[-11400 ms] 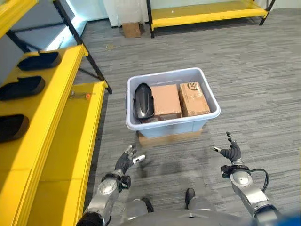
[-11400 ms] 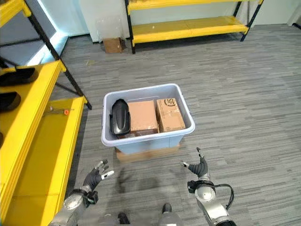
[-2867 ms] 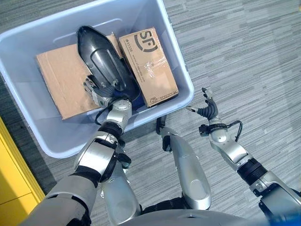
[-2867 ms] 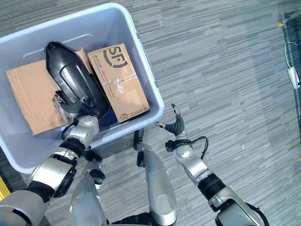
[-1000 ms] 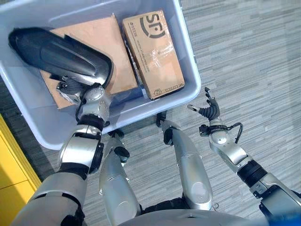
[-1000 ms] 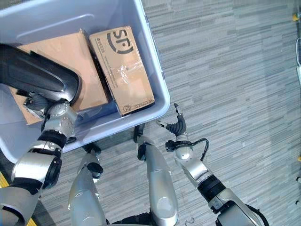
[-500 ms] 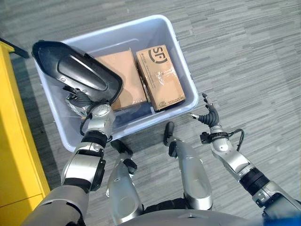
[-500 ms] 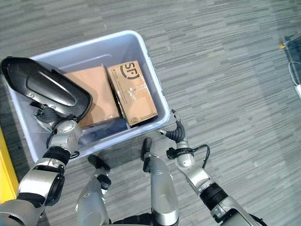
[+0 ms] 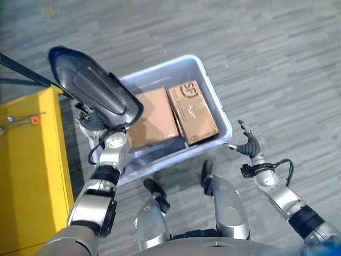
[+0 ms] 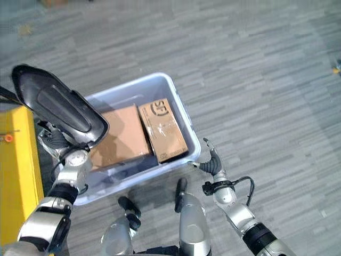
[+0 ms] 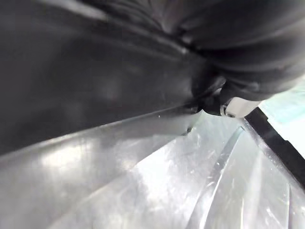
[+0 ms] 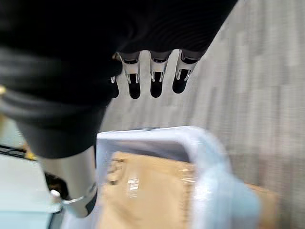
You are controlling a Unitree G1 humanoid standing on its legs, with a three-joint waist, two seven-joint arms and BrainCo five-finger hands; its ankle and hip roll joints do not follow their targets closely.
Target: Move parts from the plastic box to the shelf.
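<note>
A long black moulded part [image 9: 93, 88] is held up over the left end of the pale blue plastic box [image 9: 219, 101], tilted with its narrow end toward the far left. My left hand [image 9: 98, 125] grips it from underneath, fingers curled against its underside, and its dark surface [image 11: 95, 71] looms close in the left wrist view. Two cardboard boxes [image 9: 154, 117] [image 9: 193, 112] lie side by side in the plastic box. My right hand [image 9: 249, 146] hangs open over the floor just right of the box's near corner, its fingers [image 12: 155, 81] straight.
The yellow shelf [image 9: 26, 160] stands at the left, close beside the plastic box, with a black frame bar crossing at its far end. A small orange item [image 9: 34, 120] lies on the shelf's far part. Grey striped carpet surrounds the box.
The black part has come up out of the box and now hangs above its left end. The camera has risen, bringing more of the yellow shelf into view. The right hand stays open.
</note>
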